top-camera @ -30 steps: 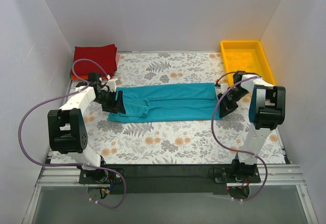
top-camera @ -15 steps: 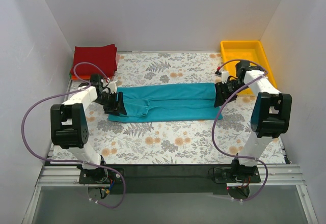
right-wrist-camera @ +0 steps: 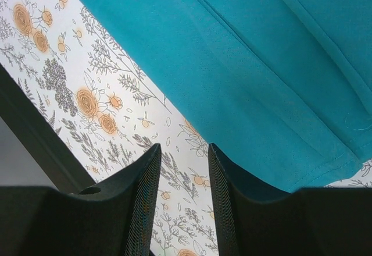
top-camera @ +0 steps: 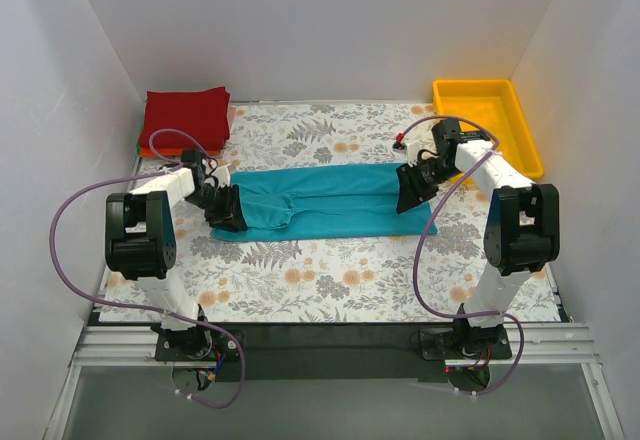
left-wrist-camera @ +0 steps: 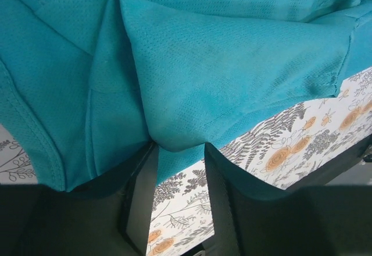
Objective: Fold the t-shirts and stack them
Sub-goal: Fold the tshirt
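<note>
Far left, dark red folded shirt point(top-camera: 187, 115) stacked; teal-blue cloth t-shirt point(top-camera: 325, 200) half-folded, unstacked; left hand point(top-camera: 226, 211), right hand point(top-camera: 409, 191) released at its ends.

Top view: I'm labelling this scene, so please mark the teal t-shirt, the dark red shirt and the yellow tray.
teal t-shirt point(top-camera: 330, 200), top external view, middle of the spread cloth.
dark red shirt point(top-camera: 187, 115), top external view, centre of its upper face.
yellow tray point(top-camera: 485, 118), top external view, bare floor.
</note>
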Controlling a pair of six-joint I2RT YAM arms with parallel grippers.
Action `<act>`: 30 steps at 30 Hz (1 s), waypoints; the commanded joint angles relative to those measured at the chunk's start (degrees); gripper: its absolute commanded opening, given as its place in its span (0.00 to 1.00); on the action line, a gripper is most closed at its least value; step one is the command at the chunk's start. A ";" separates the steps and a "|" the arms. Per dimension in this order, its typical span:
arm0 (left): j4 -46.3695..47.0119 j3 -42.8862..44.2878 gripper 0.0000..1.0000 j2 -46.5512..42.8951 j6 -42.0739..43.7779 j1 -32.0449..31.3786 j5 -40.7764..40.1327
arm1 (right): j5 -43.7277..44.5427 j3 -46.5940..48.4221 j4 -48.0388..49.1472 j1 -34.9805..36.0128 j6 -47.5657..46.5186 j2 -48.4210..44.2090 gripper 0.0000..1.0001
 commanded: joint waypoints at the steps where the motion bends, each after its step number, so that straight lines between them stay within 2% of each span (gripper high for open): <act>1: 0.11 2.86 0.35 -1.27 -0.83 -0.04 1.81 | -0.17 -0.52 1.34 -0.45 0.13 -0.28 0.44; 3: -0.15 3.65 0.27 -1.71 -1.09 0.04 3.30 | 0.18 -0.79 1.43 -0.45 -0.13 -0.28 0.44; 4: -0.33 4.53 0.17 -1.63 -1.44 -0.04 3.74 | 0.18 -1.05 1.51 -0.45 -0.22 -0.37 0.44; 7: -1.12 6.72 0.02 -0.93 -1.71 0.04 4.71 | 0.71 -1.58 1.52 -0.45 -0.57 -0.20 0.43; 8: -1.12 7.43 0.00 -0.57 -1.80 0.04 4.97 | 0.79 -1.67 1.43 -0.45 -0.74 -0.28 0.43; 20: 2.65 21.57 0.00 9.96 -8.55 0.04 10.33 | 2.38 -3.25 1.52 -0.36 -1.80 0.15 0.42; 24: 7.91 22.46 0.19 11.82 -12.85 0.04 13.85 | 2.99 -3.86 1.43 -0.45 -2.06 0.24 0.42; 29: 14.94 19.57 0.25 8.85 -17.52 0.92 14.38 | 3.87 -4.30 1.43 -0.36 -2.50 -0.19 0.42; 30: 19.92 18.00 0.26 5.44 -18.75 2.05 14.47 | 4.05 -4.30 1.51 -0.45 -2.59 -0.28 0.43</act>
